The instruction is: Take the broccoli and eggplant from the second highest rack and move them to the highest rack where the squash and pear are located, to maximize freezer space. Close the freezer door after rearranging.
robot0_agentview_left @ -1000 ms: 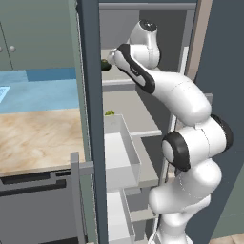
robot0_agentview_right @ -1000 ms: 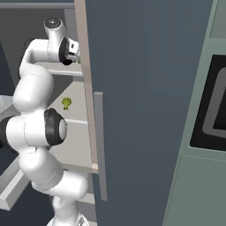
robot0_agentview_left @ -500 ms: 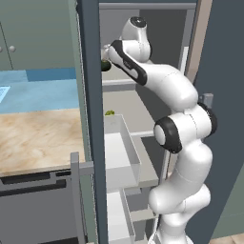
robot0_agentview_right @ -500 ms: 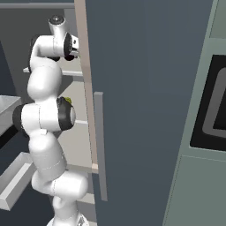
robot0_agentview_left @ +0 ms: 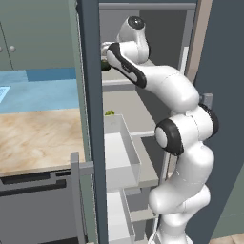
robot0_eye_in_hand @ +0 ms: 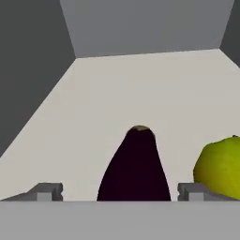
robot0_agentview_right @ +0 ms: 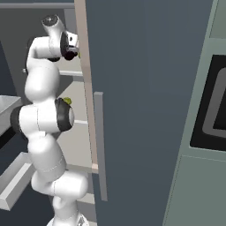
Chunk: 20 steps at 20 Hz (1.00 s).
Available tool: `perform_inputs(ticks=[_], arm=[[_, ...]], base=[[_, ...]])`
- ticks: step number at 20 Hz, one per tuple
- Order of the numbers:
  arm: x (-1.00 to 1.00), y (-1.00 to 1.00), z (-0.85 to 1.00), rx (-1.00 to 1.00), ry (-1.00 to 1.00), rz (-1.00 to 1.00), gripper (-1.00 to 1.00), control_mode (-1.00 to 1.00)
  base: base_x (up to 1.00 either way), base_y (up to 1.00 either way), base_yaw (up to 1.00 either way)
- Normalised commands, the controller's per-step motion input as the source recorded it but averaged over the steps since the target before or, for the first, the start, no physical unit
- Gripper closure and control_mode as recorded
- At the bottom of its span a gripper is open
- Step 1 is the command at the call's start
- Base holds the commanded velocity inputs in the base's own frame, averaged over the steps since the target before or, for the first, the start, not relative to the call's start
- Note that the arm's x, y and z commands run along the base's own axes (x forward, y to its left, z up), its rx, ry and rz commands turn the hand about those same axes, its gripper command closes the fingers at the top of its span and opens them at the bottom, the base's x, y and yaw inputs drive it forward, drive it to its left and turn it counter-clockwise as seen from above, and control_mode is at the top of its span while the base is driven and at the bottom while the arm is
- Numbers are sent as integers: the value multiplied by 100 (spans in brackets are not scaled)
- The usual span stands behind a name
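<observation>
The dark purple eggplant (robot0_eye_in_hand: 136, 164) lies on the highest rack's pale floor (robot0_eye_in_hand: 140, 89), pointing away from the hand. My gripper (robot0_eye_in_hand: 120, 191) is open around its near end, and both fingertips (robot0_eye_in_hand: 47, 191) stand clear of its sides. A yellow-green pear (robot0_eye_in_hand: 220, 164) sits just to the right of the eggplant. The small green broccoli (robot0_agentview_left: 109, 113) rests on the second highest rack, and it is also in the right base view as the broccoli (robot0_agentview_right: 67, 100). My arm (robot0_agentview_left: 157, 81) reaches up into the top rack. The squash is out of the hand view.
The freezer door (robot0_agentview_right: 145, 110) stands open at the left. White bins are fixed to the inside of the open door. The freezer's dark open door (robot0_agentview_left: 90, 119) stands between the racks and the wooden counter (robot0_agentview_left: 38, 138).
The arm has swung in toward the freezer, and its hand has gone deeper into the highest rack. The broccoli has not moved.
</observation>
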Motion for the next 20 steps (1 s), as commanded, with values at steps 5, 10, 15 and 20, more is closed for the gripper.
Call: perform_inputs(ticks=[5, 10, 15, 20], arm=[[-76, -9, 0, 0, -11, 0, -100, -100], [-100, -51, 2, 2, 0, 0, -100, -100], [-100, -73, 18, 2, 0, 0, -100, -100], [-100, -42, 4, 0, 0, 6, -100, -100]], base=[[0, 0, 0], [0, 0, 0], [0, 0, 0], [0, 0, 0]])
